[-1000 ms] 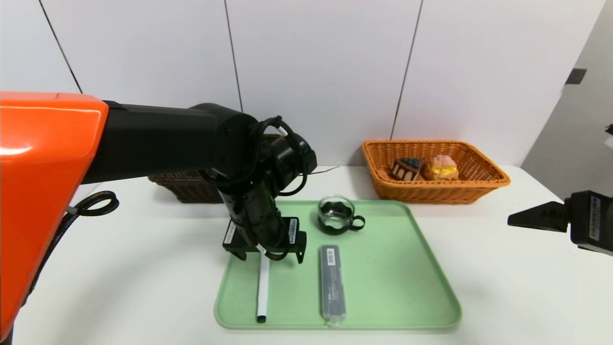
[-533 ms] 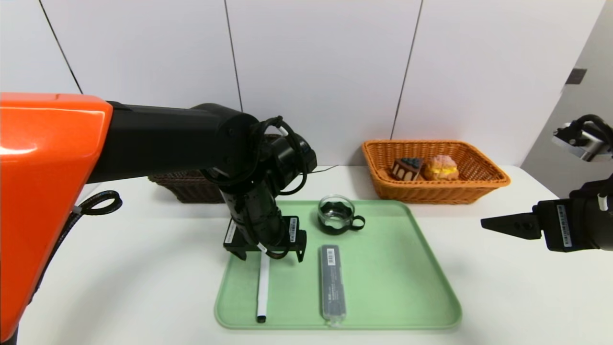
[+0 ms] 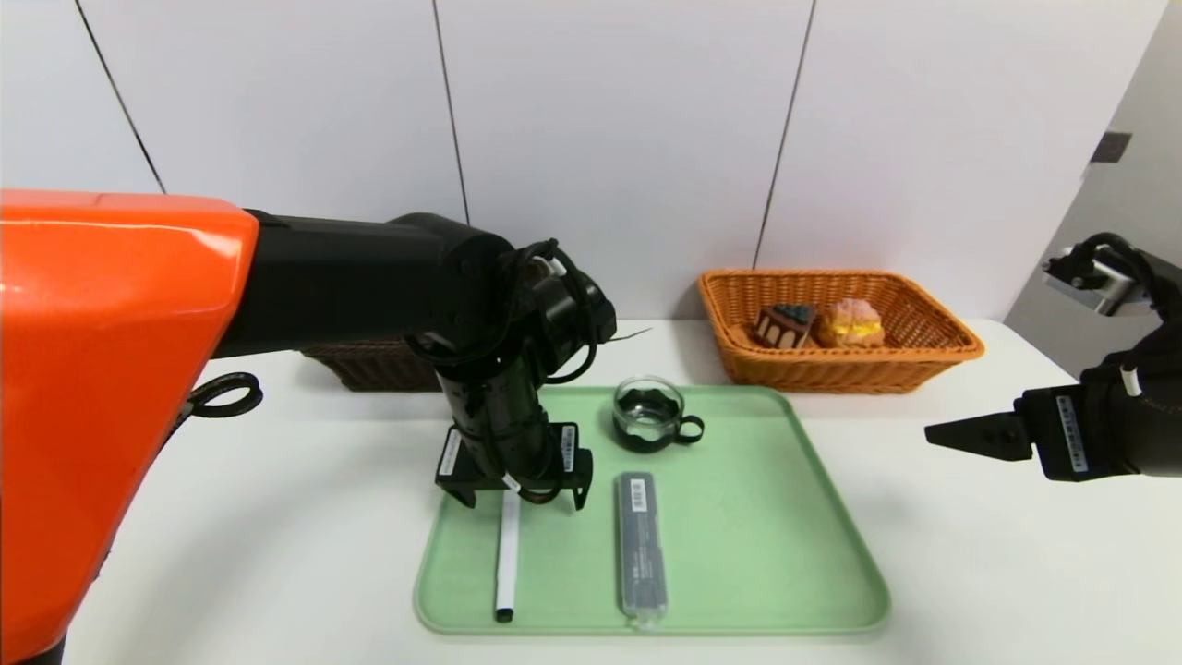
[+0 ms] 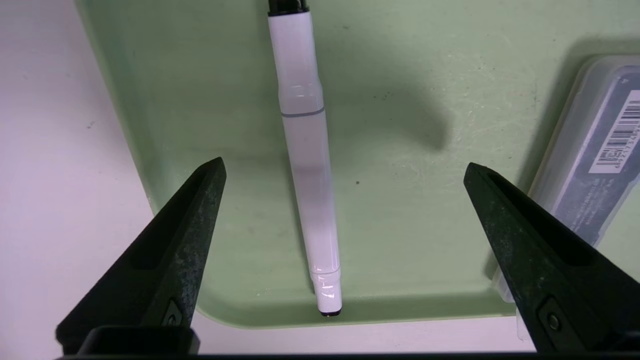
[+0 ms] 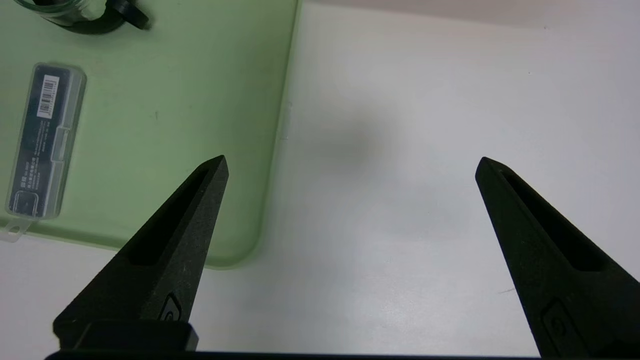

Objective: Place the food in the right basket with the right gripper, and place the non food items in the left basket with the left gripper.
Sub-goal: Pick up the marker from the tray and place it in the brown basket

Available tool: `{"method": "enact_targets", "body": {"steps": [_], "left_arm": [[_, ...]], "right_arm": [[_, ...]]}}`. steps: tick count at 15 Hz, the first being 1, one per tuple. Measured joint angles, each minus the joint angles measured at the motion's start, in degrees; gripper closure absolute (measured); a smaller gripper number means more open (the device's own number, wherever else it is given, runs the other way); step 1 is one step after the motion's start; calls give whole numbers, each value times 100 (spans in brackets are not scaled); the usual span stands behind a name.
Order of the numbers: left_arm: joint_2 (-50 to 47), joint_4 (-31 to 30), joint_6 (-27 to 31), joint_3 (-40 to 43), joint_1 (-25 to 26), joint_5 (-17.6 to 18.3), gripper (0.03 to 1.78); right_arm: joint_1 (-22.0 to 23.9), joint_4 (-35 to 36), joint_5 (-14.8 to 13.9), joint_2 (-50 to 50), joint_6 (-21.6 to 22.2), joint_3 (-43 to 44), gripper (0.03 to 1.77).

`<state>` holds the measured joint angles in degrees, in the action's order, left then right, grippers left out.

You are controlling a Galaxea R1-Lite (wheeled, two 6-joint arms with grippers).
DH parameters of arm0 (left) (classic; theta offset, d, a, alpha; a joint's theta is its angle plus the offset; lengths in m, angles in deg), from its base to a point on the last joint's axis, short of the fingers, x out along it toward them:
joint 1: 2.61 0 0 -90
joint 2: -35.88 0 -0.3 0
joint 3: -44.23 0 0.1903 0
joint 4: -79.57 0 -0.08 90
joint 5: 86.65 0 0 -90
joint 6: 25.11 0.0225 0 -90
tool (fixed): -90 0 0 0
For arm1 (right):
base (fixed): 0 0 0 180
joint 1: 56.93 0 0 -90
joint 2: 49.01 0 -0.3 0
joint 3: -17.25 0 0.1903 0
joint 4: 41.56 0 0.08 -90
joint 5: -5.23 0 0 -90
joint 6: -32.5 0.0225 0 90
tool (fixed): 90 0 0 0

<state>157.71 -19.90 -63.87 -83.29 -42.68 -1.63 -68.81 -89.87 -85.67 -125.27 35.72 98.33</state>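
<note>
Marker pen (image 4: 307, 170) lies flat on the green tray (image 3: 757, 545), near its left edge, lengthwise toward the robot, black tip at the near end; slim, smooth, glossy white barrel with a stepped cap seam. Left gripper (image 3: 517, 494) hangs over the pen's far end, pointing steeply down, fingers (image 4: 190, 215) spread wide with the pen between them, not touching. Step in hand, as I judge it: pickup of the first non-food item. Next move calls for a short straight descent, then closing across the narrow round barrel, which could roll on the slick tray. Beside the pen, apart from it, lies a long grey case (image 3: 640, 545), flat, clear plastic shell, barcode label. Behind that stands a small clear glass cup (image 3: 649, 411) with a black handle. Cake wedge (image 3: 785, 325) and cream puff (image 3: 851, 321) already sit in the orange woven basket (image 3: 923, 356), so the food half looks done. Dark brown woven basket (image 3: 369, 365) is mostly hidden behind the left arm. Right gripper (image 3: 970, 434) hovers over the bare white worktop (image 3: 970, 554) right of the tray, fingers wide apart, holding nothing.
</note>
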Motion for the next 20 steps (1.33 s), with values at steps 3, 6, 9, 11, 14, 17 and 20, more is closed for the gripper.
{"method": "enact_targets", "body": {"steps": [3,6,9,11,14,17,20], "left_arm": [[41,-9,-11,0,0,2,12],[57,-9,-20,0,0,17,12],[88,-9,-13,20,2,28,12],[143,-11,-22,40,5,28,41],[208,0,-18,61,9,15,82],[219,0,-11,61,9,22,122],[204,77,-5,60,9,35,166]], "right_arm": [[72,6,-6,-46,0,0,9],[83,20,-6,-78,-6,0,9],[83,26,-6,-102,-11,6,9],[80,24,-9,-111,-9,6,9],[80,22,-6,-111,-9,4,9],[83,22,-11,-110,-11,4,9],[77,22,-13,-94,-20,4,9]]}}
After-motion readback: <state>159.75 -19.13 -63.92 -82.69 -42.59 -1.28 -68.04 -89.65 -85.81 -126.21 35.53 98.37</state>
